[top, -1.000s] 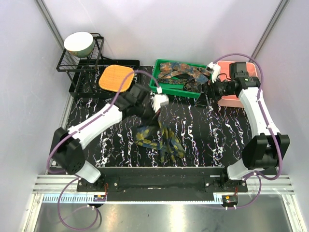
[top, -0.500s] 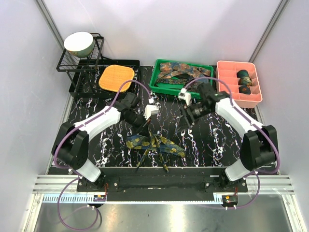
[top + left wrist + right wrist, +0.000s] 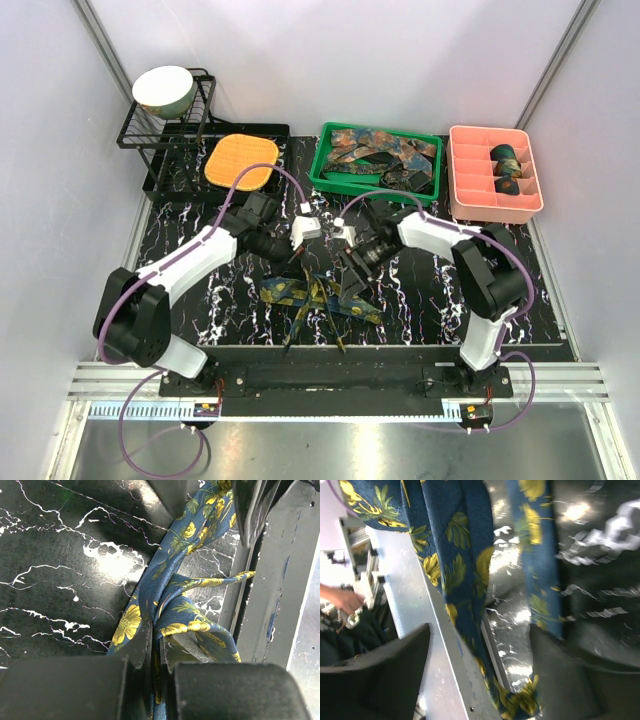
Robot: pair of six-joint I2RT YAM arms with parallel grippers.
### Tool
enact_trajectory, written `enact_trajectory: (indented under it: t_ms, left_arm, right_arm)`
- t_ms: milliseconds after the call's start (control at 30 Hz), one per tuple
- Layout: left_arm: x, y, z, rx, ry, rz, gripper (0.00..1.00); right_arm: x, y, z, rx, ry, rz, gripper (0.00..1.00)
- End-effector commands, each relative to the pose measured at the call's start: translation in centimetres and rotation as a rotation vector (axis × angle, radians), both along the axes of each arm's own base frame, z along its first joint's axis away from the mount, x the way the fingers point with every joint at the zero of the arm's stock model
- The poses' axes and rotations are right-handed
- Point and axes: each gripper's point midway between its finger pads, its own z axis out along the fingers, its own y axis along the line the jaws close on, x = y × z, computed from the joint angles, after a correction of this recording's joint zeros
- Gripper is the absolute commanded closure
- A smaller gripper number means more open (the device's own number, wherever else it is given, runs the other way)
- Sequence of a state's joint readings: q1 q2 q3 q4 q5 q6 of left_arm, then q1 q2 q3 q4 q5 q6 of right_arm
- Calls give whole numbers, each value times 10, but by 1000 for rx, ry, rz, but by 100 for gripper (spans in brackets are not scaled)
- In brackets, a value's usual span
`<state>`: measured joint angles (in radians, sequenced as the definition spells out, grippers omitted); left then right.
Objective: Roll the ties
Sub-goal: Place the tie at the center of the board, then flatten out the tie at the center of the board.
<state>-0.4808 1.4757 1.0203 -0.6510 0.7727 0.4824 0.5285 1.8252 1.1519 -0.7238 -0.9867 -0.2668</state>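
A navy tie with yellow flowers (image 3: 322,298) lies crumpled near the table's front edge, with strands hanging over the edge. My left gripper (image 3: 298,266) is shut on a fold of it; in the left wrist view the pads (image 3: 142,647) pinch the cloth (image 3: 170,570). My right gripper (image 3: 353,284) is low over the tie's right part, jaws wide open. In the right wrist view the tie (image 3: 465,555) hangs between the spread fingers (image 3: 385,670) without being gripped. More ties (image 3: 380,152) lie in a green bin. Rolled ties (image 3: 506,165) sit in the pink tray.
The green bin (image 3: 325,176) and pink divided tray (image 3: 480,205) stand at the back right. An orange waffle pad (image 3: 240,160) lies at the back left beside a black wire rack (image 3: 150,135) holding a bowl (image 3: 163,88). The metal front rail (image 3: 415,620) runs below the tie.
My right arm has swung from the pink tray to the table's middle, beside the tie. My left gripper has lowered the tie onto the table near the front edge.
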Motion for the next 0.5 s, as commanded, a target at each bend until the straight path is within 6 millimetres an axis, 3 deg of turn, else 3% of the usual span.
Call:
enact_trajectory:
  t_ms: [0,33,67,167,233,267,333,367,467]
  left_arm:
    - [-1,-4,18,-67,-94,-55,100]
    - [0,-3,20,-66,-105,-54,100]
    - [1,-2,20,-67,-109,-52,100]
    - [7,3,26,-77,-127,-36,98]
    - [11,6,32,-89,-132,-21,88]
    - [14,9,36,-97,-139,-7,74]
    - [17,14,41,-109,-138,14,61]
    - [21,21,46,-116,-150,42,37]
    - [27,37,53,-148,-175,88,1]
  right_arm:
    - [-1,24,24,134,-25,69,33]
    - [-5,26,35,179,-4,80,43]
    - [-7,27,42,202,-1,88,66]
    - [-14,26,74,264,-17,102,96]
    - [-16,22,97,298,-39,87,100]
    - [-16,20,105,304,-30,69,100]
    - [-7,11,128,345,-57,25,100]
    - [0,7,139,358,-57,-7,100]
    - [20,-13,176,418,-100,-98,100]
